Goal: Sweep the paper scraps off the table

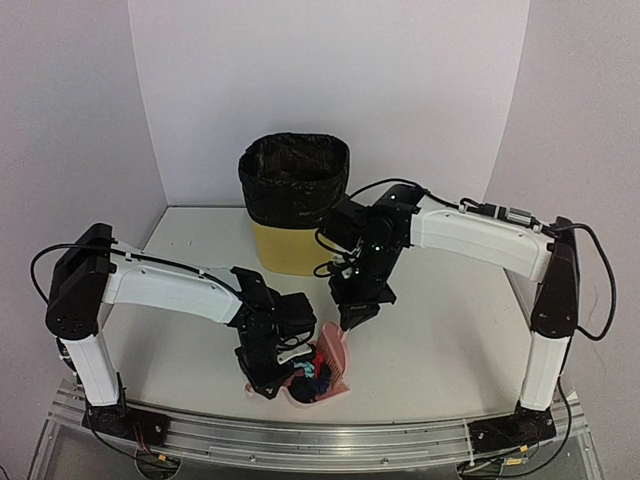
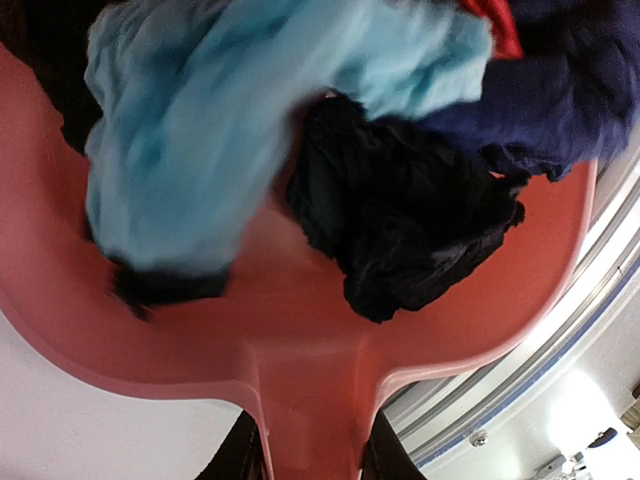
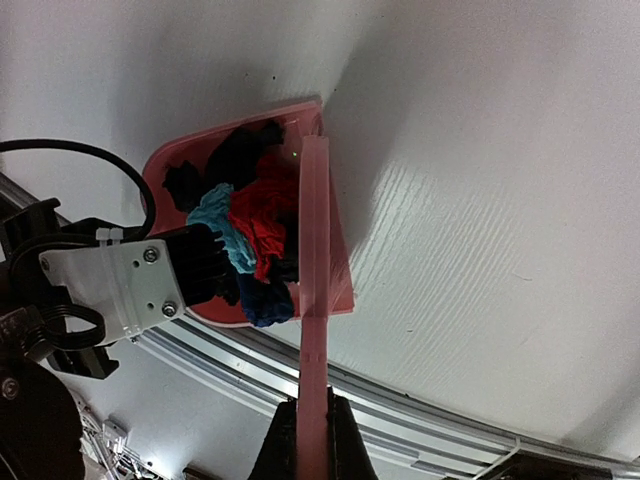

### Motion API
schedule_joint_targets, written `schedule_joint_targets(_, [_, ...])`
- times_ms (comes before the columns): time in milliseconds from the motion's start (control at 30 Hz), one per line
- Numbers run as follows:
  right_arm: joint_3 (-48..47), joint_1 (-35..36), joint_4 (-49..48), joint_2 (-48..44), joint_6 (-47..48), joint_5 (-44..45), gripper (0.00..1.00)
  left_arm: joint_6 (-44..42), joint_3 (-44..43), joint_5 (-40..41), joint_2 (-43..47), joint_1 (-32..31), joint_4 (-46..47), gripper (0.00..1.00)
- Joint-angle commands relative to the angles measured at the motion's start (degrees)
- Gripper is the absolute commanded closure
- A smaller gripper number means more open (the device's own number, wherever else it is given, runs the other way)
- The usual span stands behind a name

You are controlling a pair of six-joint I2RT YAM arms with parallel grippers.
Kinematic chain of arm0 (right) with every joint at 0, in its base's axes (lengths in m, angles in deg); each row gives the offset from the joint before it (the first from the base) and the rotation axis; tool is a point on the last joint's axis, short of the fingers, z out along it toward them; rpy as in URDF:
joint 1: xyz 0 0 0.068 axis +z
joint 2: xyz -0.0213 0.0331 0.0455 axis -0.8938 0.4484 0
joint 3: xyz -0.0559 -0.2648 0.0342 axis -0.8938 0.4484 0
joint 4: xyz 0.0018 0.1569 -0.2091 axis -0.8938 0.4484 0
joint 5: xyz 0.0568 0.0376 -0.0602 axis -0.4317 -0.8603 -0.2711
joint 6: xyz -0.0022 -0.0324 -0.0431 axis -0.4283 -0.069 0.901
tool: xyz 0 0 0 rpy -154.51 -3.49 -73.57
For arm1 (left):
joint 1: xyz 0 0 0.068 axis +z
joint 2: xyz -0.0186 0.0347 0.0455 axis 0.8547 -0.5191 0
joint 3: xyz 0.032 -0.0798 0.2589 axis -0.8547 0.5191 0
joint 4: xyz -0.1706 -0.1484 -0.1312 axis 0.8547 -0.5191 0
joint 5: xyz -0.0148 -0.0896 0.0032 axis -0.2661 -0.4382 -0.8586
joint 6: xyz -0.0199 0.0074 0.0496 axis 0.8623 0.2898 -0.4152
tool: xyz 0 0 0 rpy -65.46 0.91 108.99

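Note:
The paper scraps [image 1: 312, 378], red, teal and dark navy wads, lie piled in the pink dustpan [image 1: 338, 388] near the table's [image 1: 450, 340] front edge. My left gripper [image 1: 272, 378] is shut on the dustpan's handle [image 2: 312, 420]; in the left wrist view the teal wad [image 2: 200, 130] and dark wads [image 2: 400, 220] fill the pan [image 2: 200, 330]. My right gripper [image 1: 352, 318] is shut on the pink brush handle [image 3: 312, 400], with the brush [image 3: 314, 230] standing at the pan's open edge. The scraps [image 3: 255, 215] show in the pan [image 3: 165, 160] in the right wrist view.
A yellow bin with a black liner [image 1: 294, 200] stands at the back centre. The metal rail [image 1: 320, 432] runs along the front edge just below the dustpan. White walls close the back and sides. Bare tabletop [image 3: 480, 200] lies to the right of the pan.

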Motion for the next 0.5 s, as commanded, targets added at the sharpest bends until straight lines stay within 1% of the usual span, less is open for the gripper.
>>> schedule_joint_targets(0, [-1.94, 1.2, -1.05, 0.18, 1.65, -1.33, 1.0, 0.5, -1.12, 0.36, -0.2, -0.18, 1.9, 1.0])
schedule_joint_targets(100, [-1.01, 2.05, -1.02, -1.11, 3.42, 0.71, 1.0, 1.31, -0.42, 1.32, 0.29, -0.21, 3.17, 1.0])
schedule_joint_targets(300, [1.97, 2.07, -0.34, -4.9, 3.96, 7.69, 1.0, 2.67, 1.82, 2.02, 1.63, -0.58, 6.81, 1.0])
schedule_joint_targets(467, [1.75, 2.07, 0.88, -6.59, 4.78, 13.11, 1.0, 2.87, 3.16, 3.01, 2.75, -1.46, 10.17, 1.0])
